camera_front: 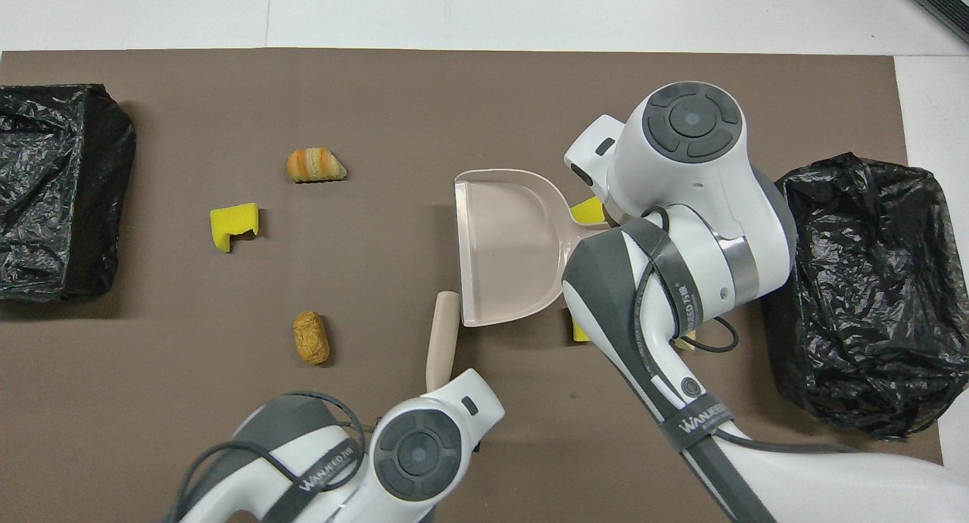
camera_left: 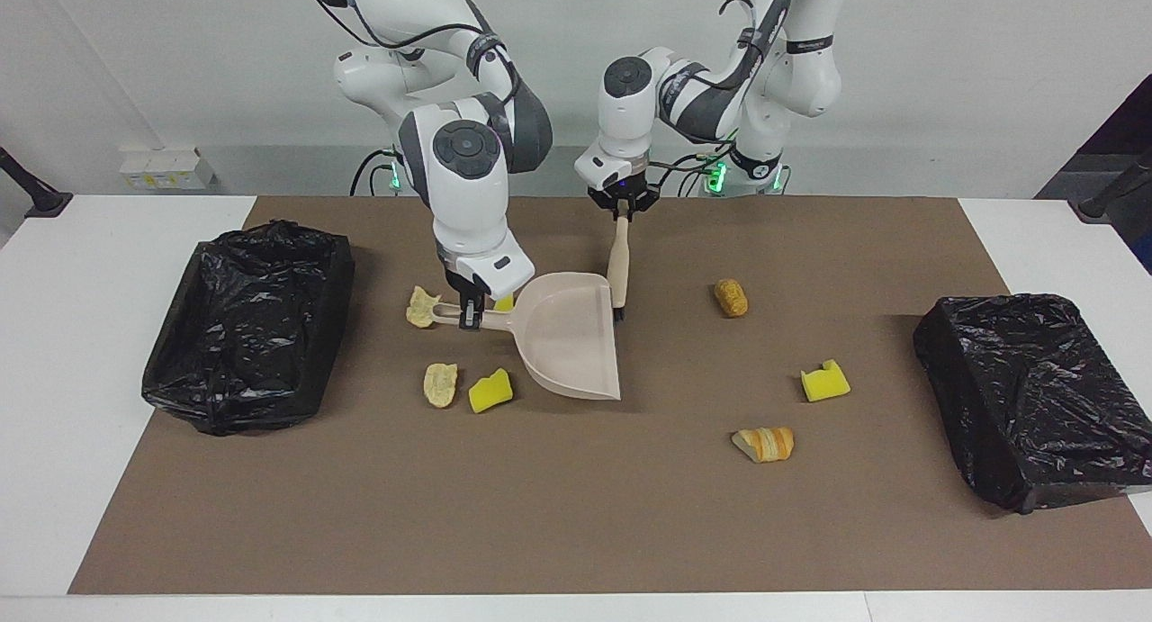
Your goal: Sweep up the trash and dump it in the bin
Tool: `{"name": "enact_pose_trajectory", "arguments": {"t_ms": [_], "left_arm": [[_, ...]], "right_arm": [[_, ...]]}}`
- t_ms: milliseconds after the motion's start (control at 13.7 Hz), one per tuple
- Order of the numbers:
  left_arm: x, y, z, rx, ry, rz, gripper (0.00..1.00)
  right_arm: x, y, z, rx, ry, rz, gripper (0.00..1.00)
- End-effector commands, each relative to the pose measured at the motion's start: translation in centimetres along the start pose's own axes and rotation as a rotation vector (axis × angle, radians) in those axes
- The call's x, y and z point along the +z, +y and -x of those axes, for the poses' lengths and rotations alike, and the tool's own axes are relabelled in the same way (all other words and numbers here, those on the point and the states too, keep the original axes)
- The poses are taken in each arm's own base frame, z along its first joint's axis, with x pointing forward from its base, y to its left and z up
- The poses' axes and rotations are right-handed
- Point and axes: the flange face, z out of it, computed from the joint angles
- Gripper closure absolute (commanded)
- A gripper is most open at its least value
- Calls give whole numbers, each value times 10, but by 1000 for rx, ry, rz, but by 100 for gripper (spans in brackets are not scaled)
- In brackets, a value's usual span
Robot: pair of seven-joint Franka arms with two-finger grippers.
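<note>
My right gripper (camera_left: 469,316) is shut on the handle of the beige dustpan (camera_left: 567,338), held low over the mat with its mouth facing the left arm's end. My left gripper (camera_left: 622,210) is shut on the top of the beige brush (camera_left: 617,262), which hangs beside the pan's mouth with its dark bristles down. Trash lies around: two bread scraps (camera_left: 420,307) (camera_left: 440,384) and a yellow sponge (camera_left: 490,392) near the pan's handle, and another sponge (camera_left: 504,302) half hidden by the right wrist. A roll (camera_left: 731,297), sponge (camera_left: 825,381) and croissant (camera_left: 764,444) lie toward the left arm's end.
A black-lined bin (camera_left: 247,325) stands at the right arm's end of the brown mat (camera_left: 576,514), and a second bin (camera_left: 1035,397) at the left arm's end. In the overhead view the right arm (camera_front: 681,228) covers the scraps near the pan's handle.
</note>
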Motion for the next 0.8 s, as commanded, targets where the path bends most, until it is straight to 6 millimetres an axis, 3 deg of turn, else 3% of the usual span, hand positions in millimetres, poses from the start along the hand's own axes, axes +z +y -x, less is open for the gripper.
{"name": "enact_pose_trajectory", "arguments": {"t_ms": [0, 218, 437, 655, 728], "left_arm": [[-40, -68, -47, 36, 46, 22, 100], [-49, -145, -90, 166, 65, 31, 100], [-52, -215, -127, 340, 91, 27, 100], [-57, -290, -172, 530, 120, 7, 100], [-61, -304, -185, 596, 134, -4, 100]], "right_arm": [[6, -9, 6, -93, -3, 28, 100], [18, -15, -7, 7, 1, 30, 100], [29, -38, -49, 123, -40, -2, 100], [36, -45, -51, 206, -75, -14, 100], [37, -48, -57, 198, -76, -10, 100]]}}
